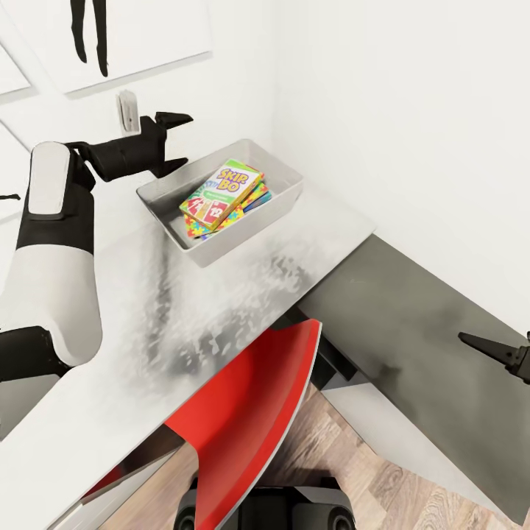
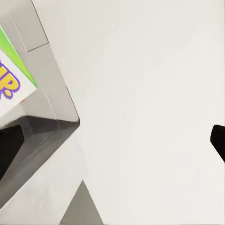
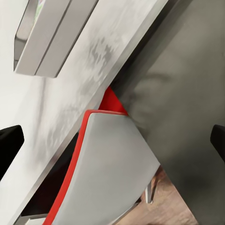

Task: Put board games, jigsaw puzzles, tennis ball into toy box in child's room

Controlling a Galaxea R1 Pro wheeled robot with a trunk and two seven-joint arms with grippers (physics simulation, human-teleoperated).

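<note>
- Currently, we hold our left gripper (image 1: 171, 140) with its two black fingers spread apart and nothing between them, just beside the far left corner of the shallow pale grey toy box (image 1: 283, 202) with raised walls and rounded corners.
- Just in front of that gripper, inside the toy box, lies the flat white-green-red board game box lettered SKIP BO (image 1: 222, 193), tilted on top of a stack.
- Under that box we see a thin jigsaw puzzle of bright interlocking pieces (image 1: 224, 219) in yellow, pink, blue and green, and the edge of a blue item beneath the SKIP BO box on the side away from the gripper; what that blue item is cannot be told.
- In the left wrist view, the toy box wall (image 2: 42, 124) and a corner of the SKIP BO box (image 2: 11, 82) sit close beside one black fingertip (image 2: 8, 147).
- The toy box rests on the long table with a light grey top (image 1: 110, 353), in the corner where the white walls meet.
- Our right gripper (image 1: 508, 355) hangs well apart from the toy box, above the dark grey surface (image 1: 412, 331) beside the table; we cannot tell from the head view whether it is spread, but the right wrist view shows its fingertips (image 3: 9, 145) far apart with nothing held.
- Near the right gripper, the red chair (image 1: 250, 412) stands pushed under the table edge, over the wood-plank floor (image 1: 383, 486).
</note>
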